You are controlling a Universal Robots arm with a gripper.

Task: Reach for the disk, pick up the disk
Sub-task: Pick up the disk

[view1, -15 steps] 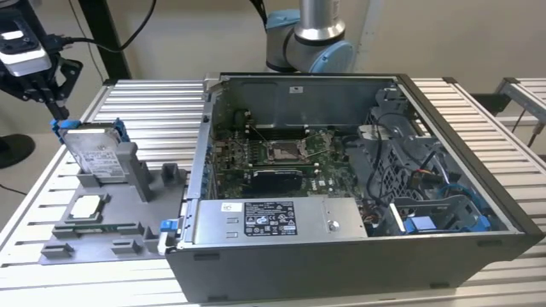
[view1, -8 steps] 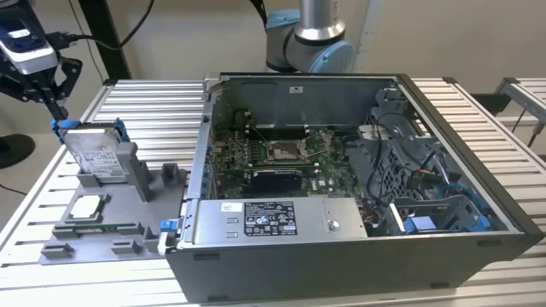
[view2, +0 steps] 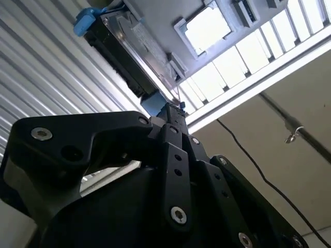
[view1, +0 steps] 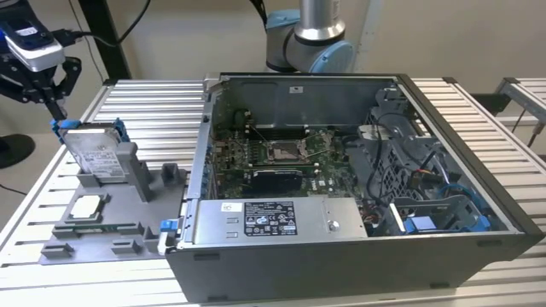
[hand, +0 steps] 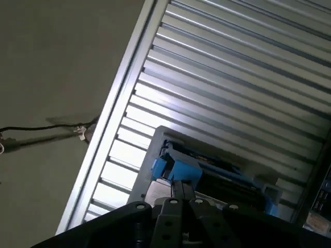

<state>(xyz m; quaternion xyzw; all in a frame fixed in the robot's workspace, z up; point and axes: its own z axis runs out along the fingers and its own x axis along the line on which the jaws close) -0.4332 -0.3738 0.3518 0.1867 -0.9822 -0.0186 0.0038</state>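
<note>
Above the slatted metal table (view1: 145, 102), the tool (view1: 58, 119) pinches the upright blue-edged disk (view1: 96, 157).

The flat rectangular silver metal disk (view1: 96, 152) shows a bare, dully shining face under a matt white paper label. Its blue plastic bracket (view1: 60, 126) looks smooth and faintly glossy. The black hand (view1: 57, 114) is matt, with bright steel screw heads (view2: 41, 134) in the second wrist view. The silver ribbed metal worktop (view1: 153, 102) has a satin sheen that catches glare. The grey plastic stand (view1: 128, 185) is matt and slightly rough. The small square silver chip (view1: 85, 207) gleams. The dark grey sheet-metal computer case (view1: 341, 265) is painted matt outside. The long grey metal box (view1: 337, 220) carries a glossy label.
</note>
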